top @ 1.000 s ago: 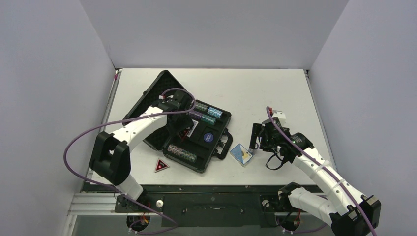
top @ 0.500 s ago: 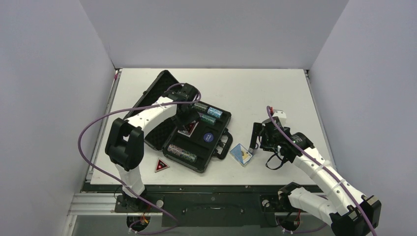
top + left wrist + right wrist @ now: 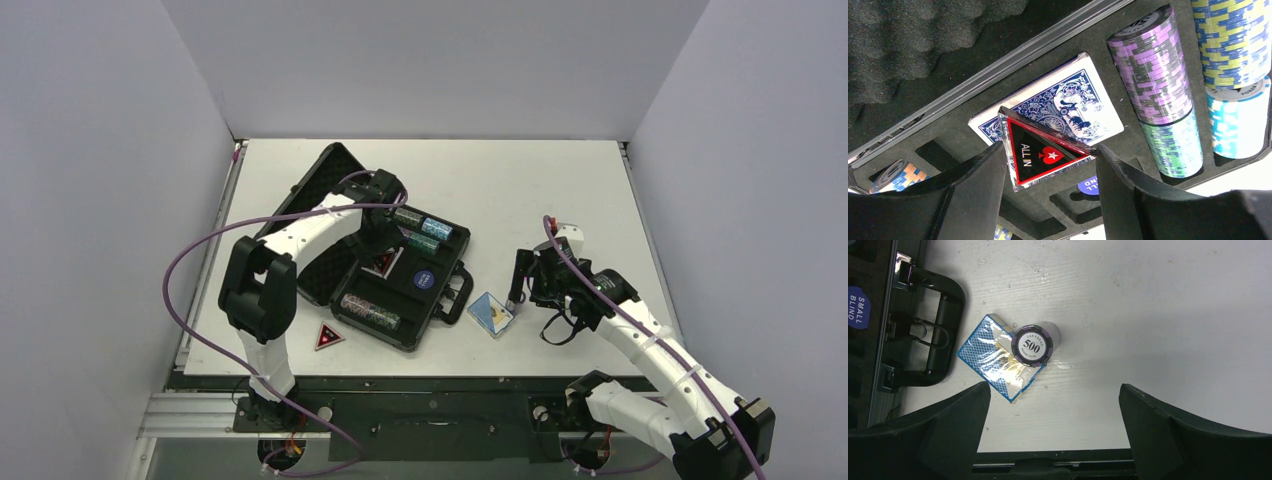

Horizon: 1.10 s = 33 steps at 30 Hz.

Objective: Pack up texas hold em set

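Note:
The black briefcase [image 3: 452, 262] lies open at centre left, its foam lid [image 3: 318, 180] up. Glittery chip rolls [image 3: 424, 230] fill its slots, and the left wrist view shows a purple roll [image 3: 1150, 75] beside a blue card deck [image 3: 1068, 100]. My left gripper [image 3: 380, 250] hangs over the case, shut on a red-black "ALL IN" triangle [image 3: 1043, 152] held tilted above that deck. My right gripper [image 3: 1054, 390] is open and empty above the table. Just ahead of it a 500 chip roll [image 3: 1035, 346] stands upright against a second blue deck [image 3: 993, 357].
A second red-black triangle [image 3: 328, 336] lies on the table near the case's front left corner. A blue "small blind" button [image 3: 427, 278] sits in a foam pocket. The case handle [image 3: 940, 335] points toward the loose deck [image 3: 491, 313].
My left arm has swung its elbow in, and its gripper has shifted slightly right over the case with the triangle in it. The right arm has not moved.

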{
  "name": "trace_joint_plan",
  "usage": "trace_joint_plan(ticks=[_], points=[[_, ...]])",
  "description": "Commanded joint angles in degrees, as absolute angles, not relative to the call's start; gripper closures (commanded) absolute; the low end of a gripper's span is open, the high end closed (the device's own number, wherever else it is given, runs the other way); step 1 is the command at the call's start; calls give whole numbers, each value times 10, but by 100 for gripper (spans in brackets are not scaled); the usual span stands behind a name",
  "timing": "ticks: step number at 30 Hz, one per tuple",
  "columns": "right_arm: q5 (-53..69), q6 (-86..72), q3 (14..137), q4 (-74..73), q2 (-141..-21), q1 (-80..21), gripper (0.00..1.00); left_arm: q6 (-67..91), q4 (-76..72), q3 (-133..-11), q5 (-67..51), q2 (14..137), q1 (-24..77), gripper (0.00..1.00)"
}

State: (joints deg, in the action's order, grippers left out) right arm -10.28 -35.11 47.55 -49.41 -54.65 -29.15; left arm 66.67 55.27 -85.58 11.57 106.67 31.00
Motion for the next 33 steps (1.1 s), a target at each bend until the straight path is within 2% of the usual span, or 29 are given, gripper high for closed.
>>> trace_joint_plan(ticks=[1, 33], points=[[-119, -347, 492, -486, -545, -287, 4, 664, 532, -876, 107, 1072, 307, 68], [-116, -348, 491, -484, -551, -286, 4, 614, 516, -890, 108, 1103, 318, 67]])
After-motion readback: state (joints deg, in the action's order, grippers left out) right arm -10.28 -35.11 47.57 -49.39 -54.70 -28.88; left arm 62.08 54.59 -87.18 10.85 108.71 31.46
